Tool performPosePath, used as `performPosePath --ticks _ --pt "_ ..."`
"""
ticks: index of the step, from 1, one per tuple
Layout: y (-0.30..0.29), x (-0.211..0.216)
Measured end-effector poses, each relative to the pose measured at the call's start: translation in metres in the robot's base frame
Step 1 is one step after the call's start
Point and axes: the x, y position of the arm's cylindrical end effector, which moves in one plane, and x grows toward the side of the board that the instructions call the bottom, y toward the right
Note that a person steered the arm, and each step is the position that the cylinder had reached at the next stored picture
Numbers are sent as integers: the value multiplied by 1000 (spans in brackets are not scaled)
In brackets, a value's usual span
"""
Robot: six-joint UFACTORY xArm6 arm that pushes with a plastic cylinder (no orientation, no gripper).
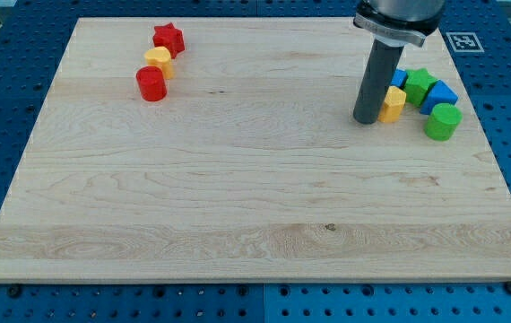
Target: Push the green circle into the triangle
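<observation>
The green circle stands near the board's right edge, at the lower right of a tight cluster. The blue triangle lies just above it, touching or nearly so. A green star, a yellow block and a small blue block, partly hidden by the rod, complete the cluster. My tip rests on the board at the cluster's left side, right against the yellow block, well to the left of the green circle.
At the view's top left a red star, a yellow block and a red cylinder stand in a diagonal line. The wooden board lies on a blue perforated table; its right edge is close to the cluster.
</observation>
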Motion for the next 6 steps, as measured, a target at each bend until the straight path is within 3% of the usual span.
performPosePath --ticks 2,3,6 --pt "73 48" --pt "120 46" --pt "107 20"
